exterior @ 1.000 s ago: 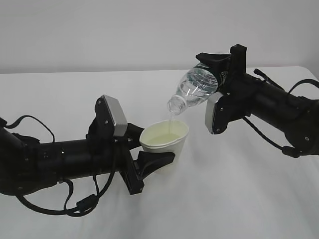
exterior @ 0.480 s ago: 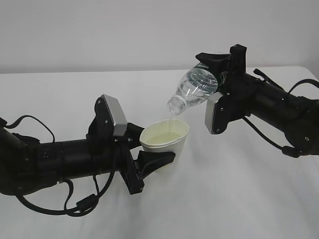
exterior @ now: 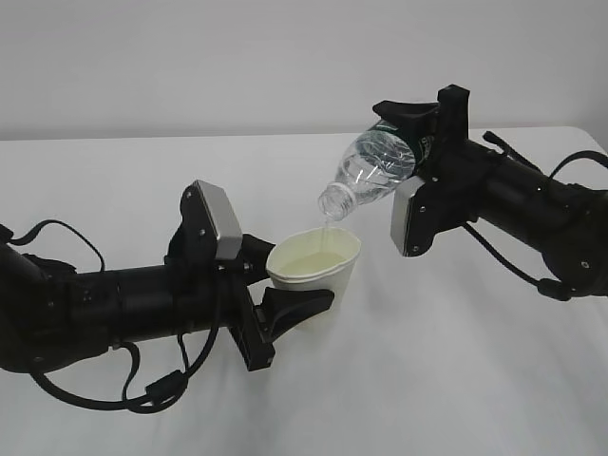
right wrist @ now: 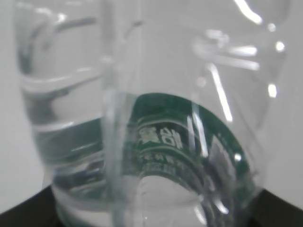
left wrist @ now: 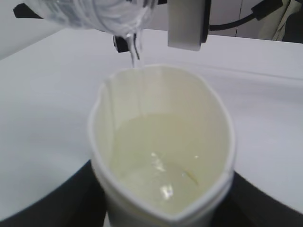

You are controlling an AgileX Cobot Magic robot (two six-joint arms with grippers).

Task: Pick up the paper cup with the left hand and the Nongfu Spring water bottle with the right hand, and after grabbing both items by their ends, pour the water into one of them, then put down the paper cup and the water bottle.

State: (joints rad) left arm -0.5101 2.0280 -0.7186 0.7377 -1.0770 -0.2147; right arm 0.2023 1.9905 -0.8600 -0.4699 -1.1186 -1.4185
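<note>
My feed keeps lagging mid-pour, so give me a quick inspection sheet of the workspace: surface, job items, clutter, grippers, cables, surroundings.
Surface: white table, no spills seen.
Job's things: small white tapered paper cup held above the table, squeezed oval, partly filled with water. Clear ribbed plastic bottle with a dark green label tilted mouth-down above the cup's rim; a thin stream falls into the cup.
Clutter: nothing seen.
Grippers: left gripper closed on the cup's body just below the rim; right gripper closed on the bottle's base end.
Cables: black loops hang under the left arm; one runs along the right arm, clear of the pour.
Surroundings: plain pale wall.
</note>
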